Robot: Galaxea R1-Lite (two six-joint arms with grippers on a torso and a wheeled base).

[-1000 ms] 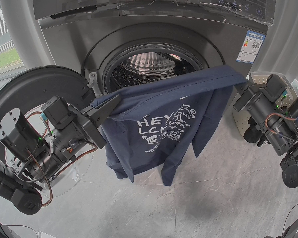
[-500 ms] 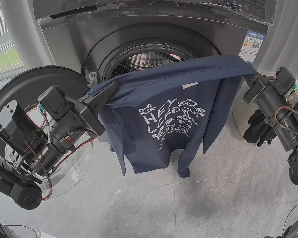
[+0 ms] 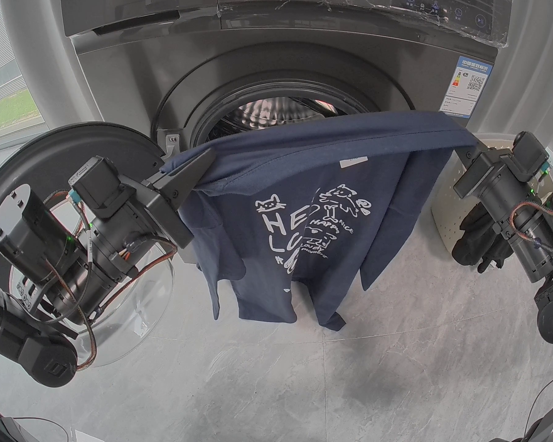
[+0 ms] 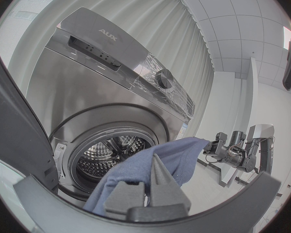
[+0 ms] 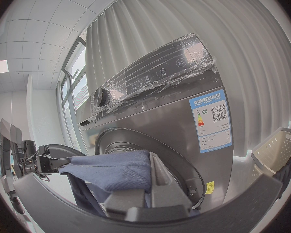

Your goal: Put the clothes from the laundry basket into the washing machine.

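Grey floor tiles point(image 3: 381, 369) front the washing machine point(image 3: 135, 75); left gripper point(image 3: 201, 162) and right gripper point(image 3: 473, 150) each clamp the navy shirt point(image 3: 301, 216), stretched across the open drum point(image 3: 270, 115); laundry basket point(image 3: 445, 222) beside.

The T-shirt point(image 3: 325, 173) is navy blue, printed with white lettering and small white cartoon figures; the washing machine point(image 3: 135, 75) is dark metallic grey; its drum point(image 3: 270, 115) is shiny silver, dotted with holes; its label point(image 3: 465, 87) is blue and white; the laundry basket point(image 5: 274, 149) is cream and perforated; the floor point(image 3: 411, 351) is marbled grey.
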